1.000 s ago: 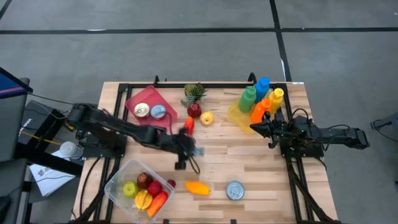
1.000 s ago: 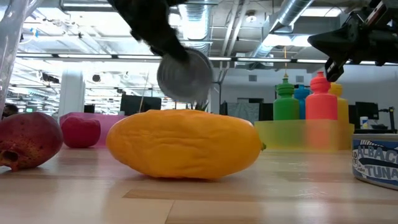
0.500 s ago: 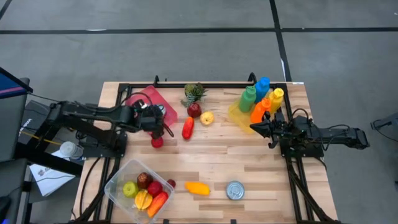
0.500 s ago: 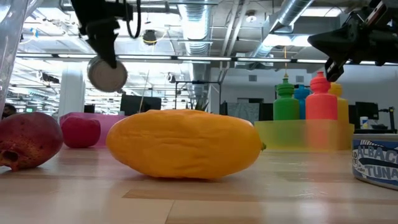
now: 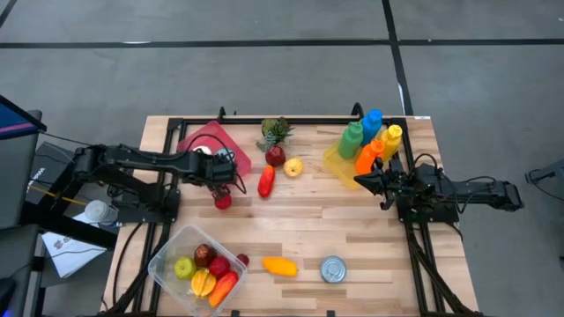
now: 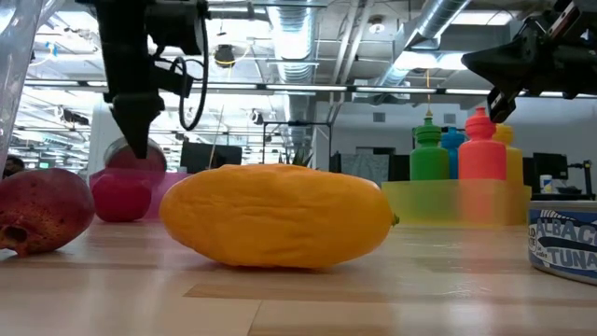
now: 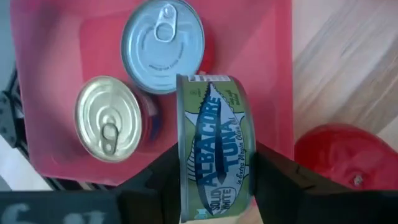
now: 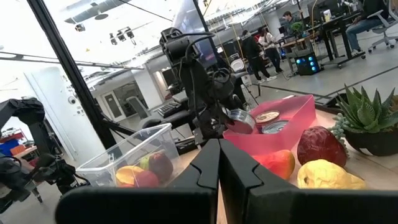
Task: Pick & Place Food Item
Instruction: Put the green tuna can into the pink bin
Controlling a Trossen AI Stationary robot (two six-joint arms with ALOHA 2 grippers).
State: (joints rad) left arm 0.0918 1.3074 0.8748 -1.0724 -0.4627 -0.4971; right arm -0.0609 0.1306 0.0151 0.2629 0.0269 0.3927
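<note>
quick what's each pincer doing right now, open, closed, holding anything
Left pincer: closed on the tuna can, over the red bin.
Right pincer: closed, empty, near the bottles.

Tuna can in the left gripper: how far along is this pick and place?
Done: two cans, one silver-lidded and one gold-lidded, already lie in the pink bin. In hand: the left gripper holds a tuna can on edge above that bin. Left: release it; another tuna can sits on the table. The right gripper waits, shut.
</note>
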